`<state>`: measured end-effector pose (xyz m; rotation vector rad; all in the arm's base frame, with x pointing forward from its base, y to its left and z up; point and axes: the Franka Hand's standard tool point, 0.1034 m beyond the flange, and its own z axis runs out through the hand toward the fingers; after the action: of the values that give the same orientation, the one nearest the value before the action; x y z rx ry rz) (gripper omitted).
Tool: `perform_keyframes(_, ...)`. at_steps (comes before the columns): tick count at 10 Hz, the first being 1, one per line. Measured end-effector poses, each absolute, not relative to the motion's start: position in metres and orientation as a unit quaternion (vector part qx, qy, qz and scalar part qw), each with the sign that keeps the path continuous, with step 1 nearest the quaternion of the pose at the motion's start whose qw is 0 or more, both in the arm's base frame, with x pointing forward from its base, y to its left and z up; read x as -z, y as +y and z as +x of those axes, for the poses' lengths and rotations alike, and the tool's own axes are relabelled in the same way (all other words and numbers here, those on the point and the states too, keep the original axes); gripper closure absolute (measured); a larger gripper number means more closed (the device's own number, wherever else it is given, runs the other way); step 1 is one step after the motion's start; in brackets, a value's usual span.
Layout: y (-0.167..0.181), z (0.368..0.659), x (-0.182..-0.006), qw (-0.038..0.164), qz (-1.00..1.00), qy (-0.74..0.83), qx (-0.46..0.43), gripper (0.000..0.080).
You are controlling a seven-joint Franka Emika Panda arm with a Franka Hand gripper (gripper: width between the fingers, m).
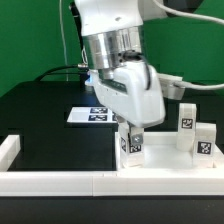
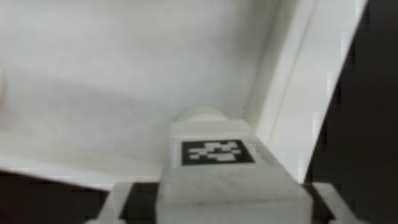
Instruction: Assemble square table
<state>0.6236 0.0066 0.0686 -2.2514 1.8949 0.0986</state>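
- One long white L-shaped rail [image 1: 60,182] runs along the near edge of the table [image 1: 40,110] in the exterior view; its short arm turns up at that view's left end.
- Just behind the rail, at the exterior view's right, lies the square slab [image 1: 165,158], flat, white. Its near edge sits against the rail.
- Approx. mid-frame, a tagged leg [image 1: 132,143] stands upright on the slab, tag facing the camera.
- The claw [image 1: 131,131] is directly above and on this leg. Fingers are clenched on the leg's upper part, one per side.
- Wrist view confirms: leg [image 2: 217,165] sits centred between the two fingers [image 2: 121,205], tag face toward the lens, slab surface [image 2: 125,80] white behind it. A raised white edge [image 2: 299,70] runs beside the leg; dark table beyond it.
- Two more tagged legs stand on the slab at the exterior view's right: one [image 1: 186,117] farther back, one [image 1: 203,142] nearer, right next to each other. Both upright, both apart from the held leg.
- Farther back on the black table, left of the arm in the exterior view, lies the marker board [image 1: 88,115], flat, partly hidden by the wrist housing.
- Rear: green backdrop; cables trail at upper right.
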Motion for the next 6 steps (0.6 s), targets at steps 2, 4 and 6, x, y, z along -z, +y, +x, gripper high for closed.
perform_keyframes(2,0.0067,0.6241,-0.0687,0.097,-0.745,0.659,-0.039,0.0508)
perform_keyframes(4,0.0079,0.6248,-0.0707,0.095,-0.832,0.546,-0.021,0.0338)
perform_keyframes(6,0.0128,0.6220,-0.0717,0.078,-0.934,0.349,-0.006,0.0164)
